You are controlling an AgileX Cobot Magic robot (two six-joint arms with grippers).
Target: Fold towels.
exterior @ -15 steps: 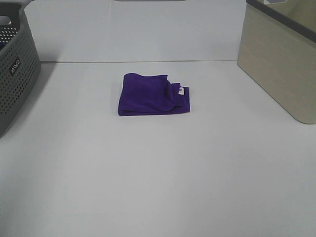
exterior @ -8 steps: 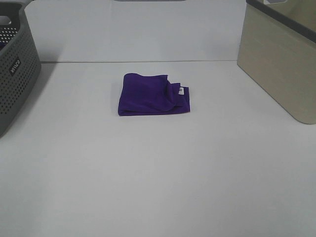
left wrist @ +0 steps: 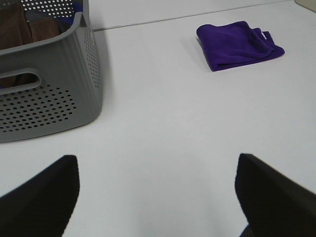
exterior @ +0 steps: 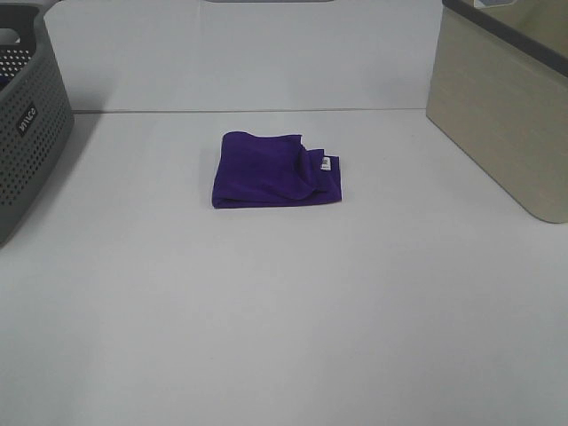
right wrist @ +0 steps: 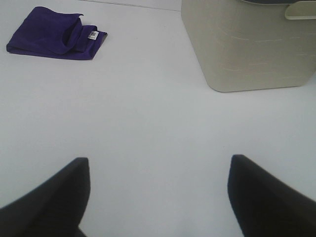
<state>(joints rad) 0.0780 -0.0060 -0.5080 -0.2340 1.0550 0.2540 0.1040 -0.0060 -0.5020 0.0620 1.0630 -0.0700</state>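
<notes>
Presently we are finding the purple towel lying folded, both the left gripper and the right gripper released and well apart from it, so we are judging removal to the beige bin next.

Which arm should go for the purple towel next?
Neither clearly. The towel lies near the table's middle, far from both open end effectors, left and right. Slightly right: the white tag and loose folds face that side.

Towel: deep purple soft cloth, folded, flat on white table.
Basket: grey perforated plastic basket, well apart from towel; brown fabric inside.
Left gripper: fingers spread, empty.
</notes>
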